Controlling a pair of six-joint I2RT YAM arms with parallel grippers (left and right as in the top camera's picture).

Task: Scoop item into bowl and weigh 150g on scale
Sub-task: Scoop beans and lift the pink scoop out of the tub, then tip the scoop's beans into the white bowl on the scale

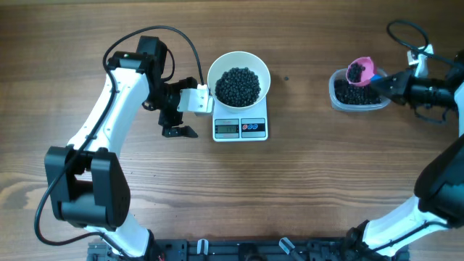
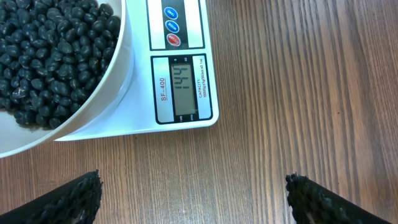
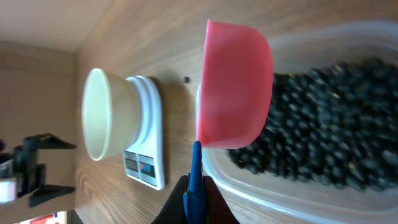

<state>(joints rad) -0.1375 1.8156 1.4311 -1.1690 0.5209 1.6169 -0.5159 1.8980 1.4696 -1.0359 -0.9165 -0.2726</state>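
Wooden surface, overhead: the bowl of beans sits on the scale. The left claw is spread wide just beside it, empty.

Left wrist: the display is squarely in view, likely for reading.

Right wrist: the right claw is clamped on the scoop handle over the tub, apparently for topping up.

A glossy white bowl stands upright on the small white scale, upper centre of the overhead view, heaped with tiny black beans. The scale's grey display shows digits.
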